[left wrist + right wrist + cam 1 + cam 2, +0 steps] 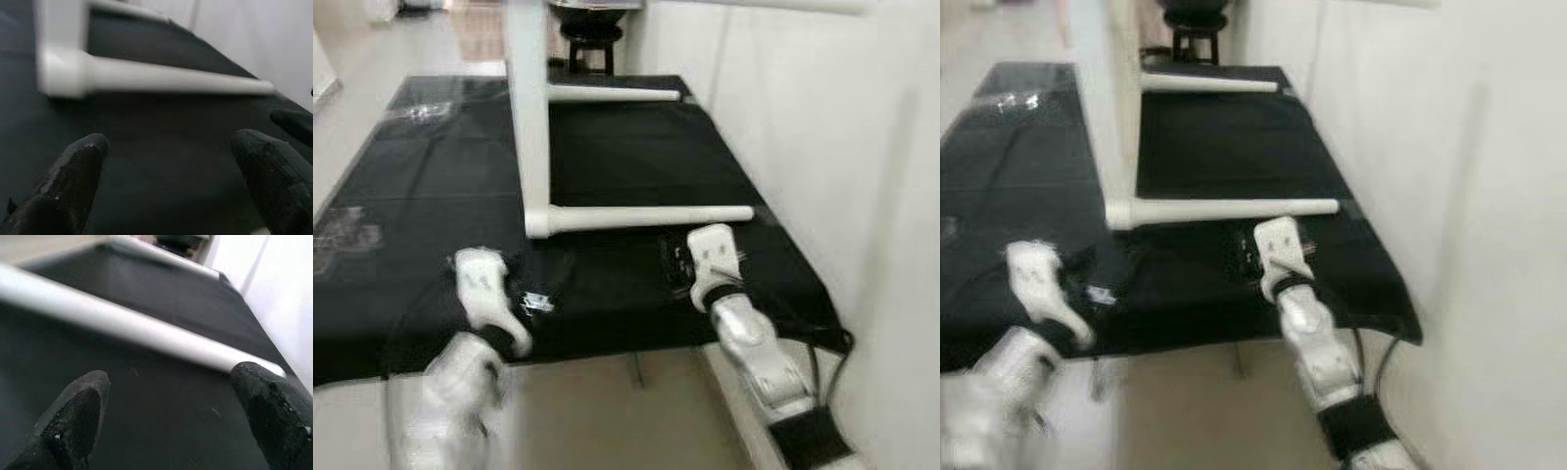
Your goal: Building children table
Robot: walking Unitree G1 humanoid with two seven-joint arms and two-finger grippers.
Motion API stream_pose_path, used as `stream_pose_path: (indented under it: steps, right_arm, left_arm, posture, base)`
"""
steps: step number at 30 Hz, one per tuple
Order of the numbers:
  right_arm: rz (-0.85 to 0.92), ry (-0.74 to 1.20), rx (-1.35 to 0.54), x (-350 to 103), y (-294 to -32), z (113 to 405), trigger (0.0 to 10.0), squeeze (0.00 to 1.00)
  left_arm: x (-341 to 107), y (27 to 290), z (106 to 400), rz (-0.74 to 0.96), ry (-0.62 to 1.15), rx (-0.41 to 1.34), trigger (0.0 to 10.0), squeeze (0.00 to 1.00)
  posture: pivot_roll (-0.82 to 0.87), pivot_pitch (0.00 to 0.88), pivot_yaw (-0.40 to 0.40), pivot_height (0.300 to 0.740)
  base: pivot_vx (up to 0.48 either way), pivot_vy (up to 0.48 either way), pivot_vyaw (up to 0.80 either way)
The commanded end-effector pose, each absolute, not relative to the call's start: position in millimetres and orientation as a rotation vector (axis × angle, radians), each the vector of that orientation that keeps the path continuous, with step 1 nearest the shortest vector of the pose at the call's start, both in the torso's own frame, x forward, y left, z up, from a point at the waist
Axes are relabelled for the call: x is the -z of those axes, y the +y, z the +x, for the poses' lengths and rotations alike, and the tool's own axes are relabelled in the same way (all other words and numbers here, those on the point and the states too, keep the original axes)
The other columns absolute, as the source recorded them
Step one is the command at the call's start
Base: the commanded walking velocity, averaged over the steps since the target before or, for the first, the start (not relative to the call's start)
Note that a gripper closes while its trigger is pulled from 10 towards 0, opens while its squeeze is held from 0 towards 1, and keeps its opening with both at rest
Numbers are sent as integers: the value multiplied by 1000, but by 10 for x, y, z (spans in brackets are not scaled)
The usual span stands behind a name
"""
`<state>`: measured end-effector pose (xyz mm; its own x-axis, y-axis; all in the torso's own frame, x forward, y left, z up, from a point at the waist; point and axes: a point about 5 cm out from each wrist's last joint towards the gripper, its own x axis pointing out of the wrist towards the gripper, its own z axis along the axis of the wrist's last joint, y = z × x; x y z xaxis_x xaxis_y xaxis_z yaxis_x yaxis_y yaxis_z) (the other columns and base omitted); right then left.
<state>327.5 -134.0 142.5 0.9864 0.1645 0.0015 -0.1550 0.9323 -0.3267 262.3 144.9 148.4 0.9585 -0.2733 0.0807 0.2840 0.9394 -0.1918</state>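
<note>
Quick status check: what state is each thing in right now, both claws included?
Table: on its side on the black cloth, two legs lying level.
Near leg: fitted to the top, not held.
Far leg: fitted too.
Left claw: open, holding nothing, short of the near leg.
Right claw: open, holding nothing, just short of the near leg.

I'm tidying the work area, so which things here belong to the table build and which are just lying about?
Job:
white tabletop, on its edge
near leg
far leg
left gripper, open
right gripper, open, short of the near leg

Lying about:
black cloth
dark stool
</note>
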Motion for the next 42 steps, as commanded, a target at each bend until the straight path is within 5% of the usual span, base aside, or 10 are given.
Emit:
stream_pose_path:
  steps: [1,17,20,21,42]
  right_arm:
    - [-316,-44,-189,-1430,-1298,3269,10000,0]
    - [-228,-7,-197,-1347,-1369,3317,10000,0]
    - [-215,-2,-195,-1343,-1381,3322,10000,0]
    - [-213,-2,-197,-1347,-1383,3326,10000,0]
    - [-200,-16,-208,-1372,-1377,3352,10000,0]
  left_arm:
    - [-1475,1522,2629,-179,-42,240,10000,0]
    - [-1422,1672,2621,28,-80,118,10000,0]
    - [-1422,1680,2617,18,-80,107,9333,0]
    - [-1431,1671,2622,9,-86,113,0,0]
    - [-1460,1670,2658,11,-120,109,0,0]
  posture:
    - [79,123,-56,740]
    - [49,144,-67,740]
    - [54,150,-70,740]
    - [55,152,-70,740]
    - [65,166,-62,740]
  base:
    - [0,0,0]
    - [0,0,0]
    - [0,0,0]
    - [0,0,0]
    - [0,0,0]
